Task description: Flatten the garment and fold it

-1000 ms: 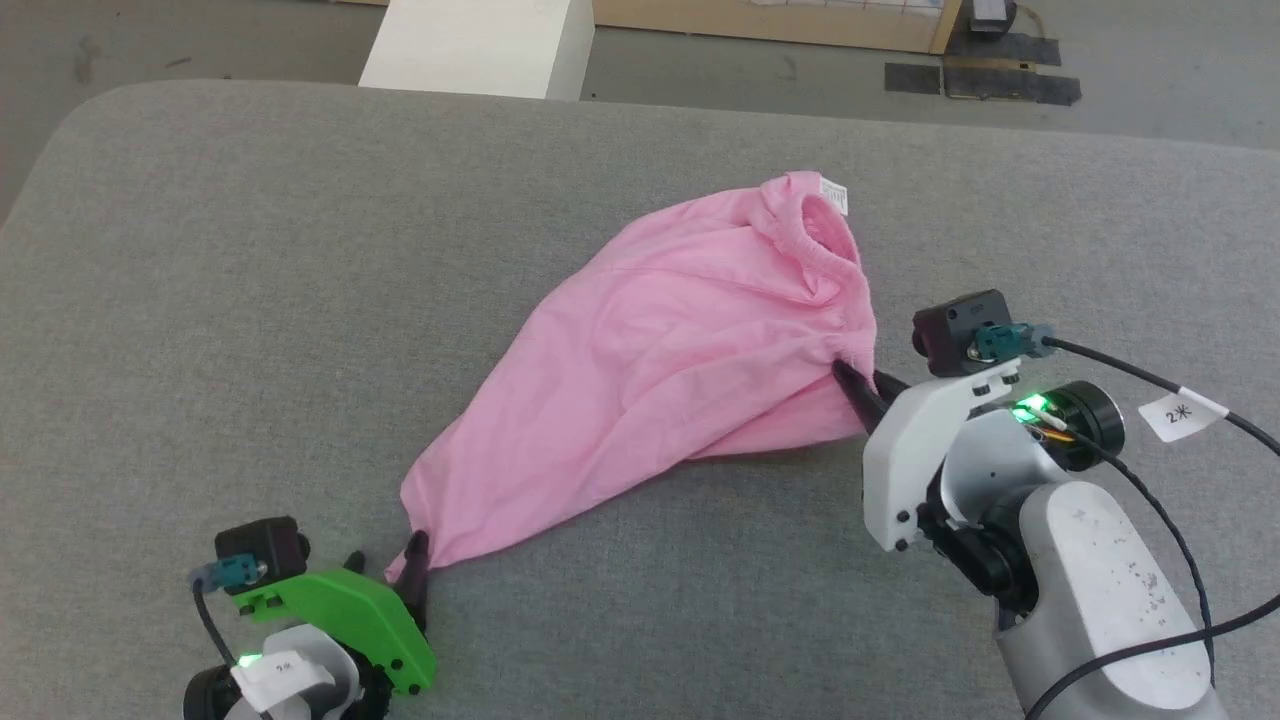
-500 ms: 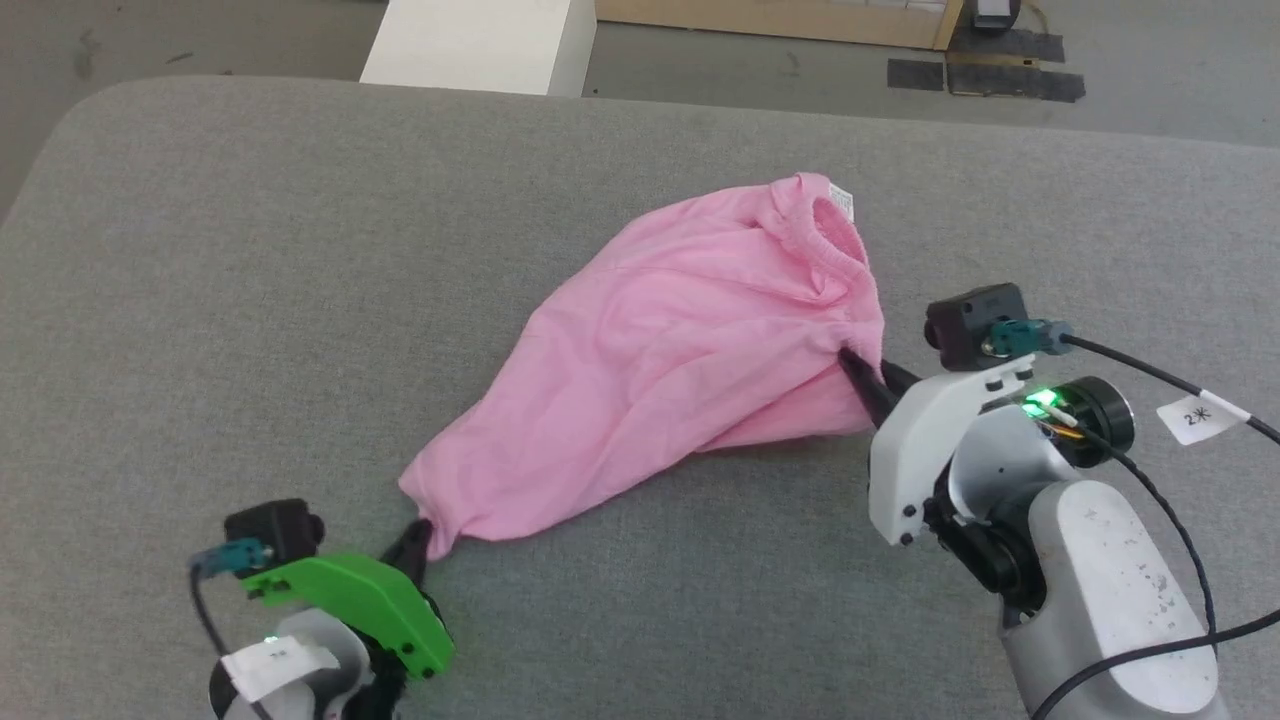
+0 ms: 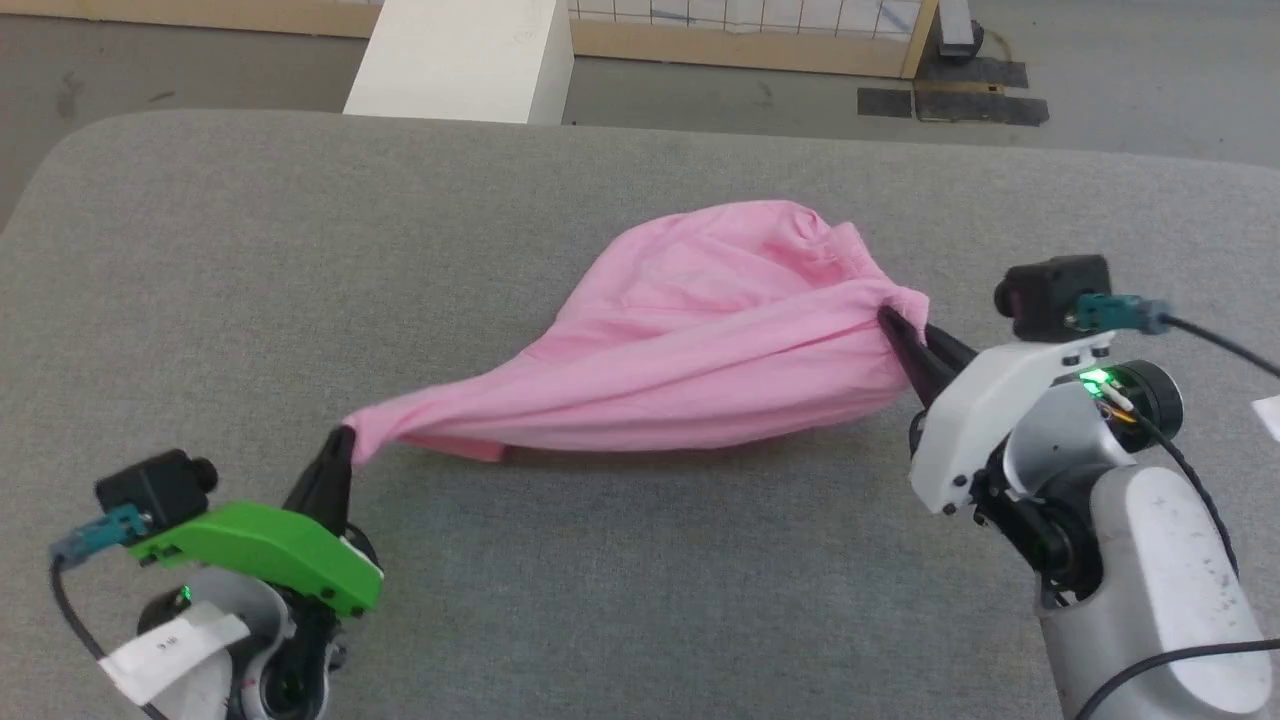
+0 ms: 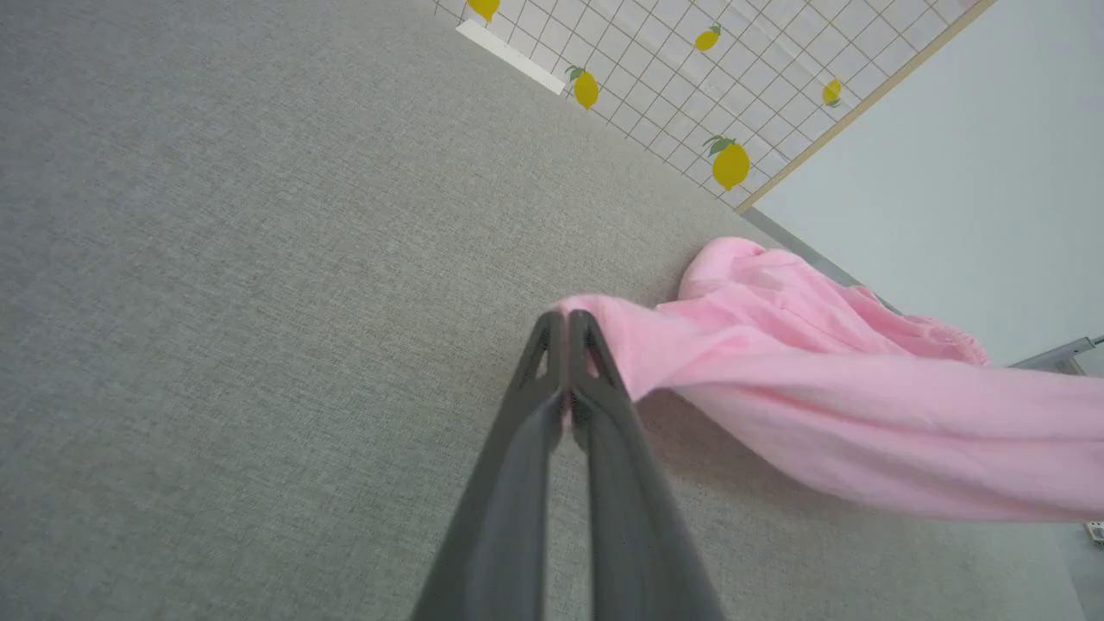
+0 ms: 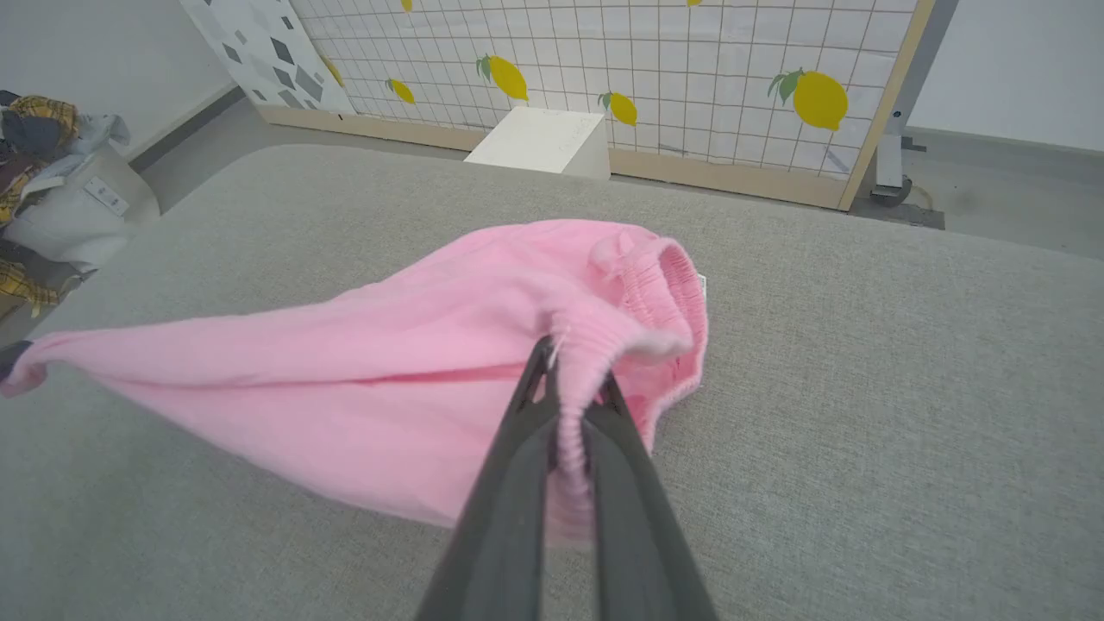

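The setting is an indoor robot test area, not a lived-in room. A large worktop covered in grey fabric stands on a bare grey floor marked with dark tape patches. Beyond its far edge stand a plain white block and a wood-framed grid panel printed with lemons; a heap of clothes lies at the far left.

No lettering can be read. A white paper tag on the left wrist carries small dark characters, too blurred to make out. The small white label at the pink garment's waistband shows no legible print.
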You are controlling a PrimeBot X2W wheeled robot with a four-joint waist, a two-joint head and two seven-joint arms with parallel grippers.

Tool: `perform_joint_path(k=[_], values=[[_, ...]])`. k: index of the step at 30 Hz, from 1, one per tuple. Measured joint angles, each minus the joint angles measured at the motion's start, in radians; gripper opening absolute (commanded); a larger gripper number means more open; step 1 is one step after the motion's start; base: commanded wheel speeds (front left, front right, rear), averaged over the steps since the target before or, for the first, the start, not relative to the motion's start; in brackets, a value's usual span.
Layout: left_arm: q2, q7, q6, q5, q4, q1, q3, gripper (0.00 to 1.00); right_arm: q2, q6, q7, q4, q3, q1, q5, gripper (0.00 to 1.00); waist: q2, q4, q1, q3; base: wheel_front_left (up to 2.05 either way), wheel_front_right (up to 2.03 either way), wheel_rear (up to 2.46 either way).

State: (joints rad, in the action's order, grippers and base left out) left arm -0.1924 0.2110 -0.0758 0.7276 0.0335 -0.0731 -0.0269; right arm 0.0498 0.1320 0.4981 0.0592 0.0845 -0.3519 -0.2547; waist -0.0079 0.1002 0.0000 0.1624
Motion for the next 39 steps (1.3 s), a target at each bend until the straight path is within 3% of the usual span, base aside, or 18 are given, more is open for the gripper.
perform_joint_path(k=[6,14,18,24,30,31,32,39], values=[[-0.036,0.033,0.023,0.049,0.079,-0.139,0.025,0.0,0.0,0.0,0.049,-0.063,-0.032,-0.063,-0.163,0.0,0.0,-0.007,0.0,-0.011,0.0,0.0,0.0],[-0.14,0.139,0.044,0.062,0.086,-0.511,0.034,0.0,0.0,0.0,0.184,-0.093,-0.087,-0.365,-0.285,0.0,0.0,-0.034,0.0,-0.017,0.0,0.0,0.0],[-0.168,0.17,0.044,0.055,0.004,-0.687,0.026,0.0,0.0,0.0,0.216,-0.022,-0.137,-0.522,-0.322,0.0,0.0,-0.044,0.0,-0.002,0.0,0.0,0.0],[-0.195,0.189,0.045,0.01,-0.194,-0.885,-0.013,0.0,-0.001,0.0,0.209,0.181,-0.175,-0.731,-0.321,0.0,0.0,-0.054,0.0,0.045,0.0,0.0,0.0],[-0.225,0.142,0.077,-0.07,-0.384,-1.085,-0.056,0.0,-0.002,0.0,0.061,0.367,-0.137,-0.94,-0.273,0.0,0.0,-0.067,0.0001,0.122,0.0,0.0,0.0],[-0.236,0.084,0.095,-0.1,-0.452,-1.167,-0.065,0.0,-0.004,0.0,-0.053,0.444,-0.103,-1.029,-0.25,0.0,0.0,-0.075,0.0001,0.165,0.0,0.0,0.0],[-0.237,0.062,0.101,-0.102,-0.477,-1.192,-0.064,0.0,-0.005,0.0,-0.092,0.472,-0.096,-1.054,-0.249,0.0,0.0,-0.077,0.0001,0.18,0.0,0.0,0.0],[-0.243,-0.05,0.161,-0.119,-0.604,-1.224,-0.075,0.0,-0.005,0.0,-0.233,0.614,-0.032,-1.09,-0.288,0.0,0.0,-0.088,0.0002,0.248,0.0,0.0,0.0]])
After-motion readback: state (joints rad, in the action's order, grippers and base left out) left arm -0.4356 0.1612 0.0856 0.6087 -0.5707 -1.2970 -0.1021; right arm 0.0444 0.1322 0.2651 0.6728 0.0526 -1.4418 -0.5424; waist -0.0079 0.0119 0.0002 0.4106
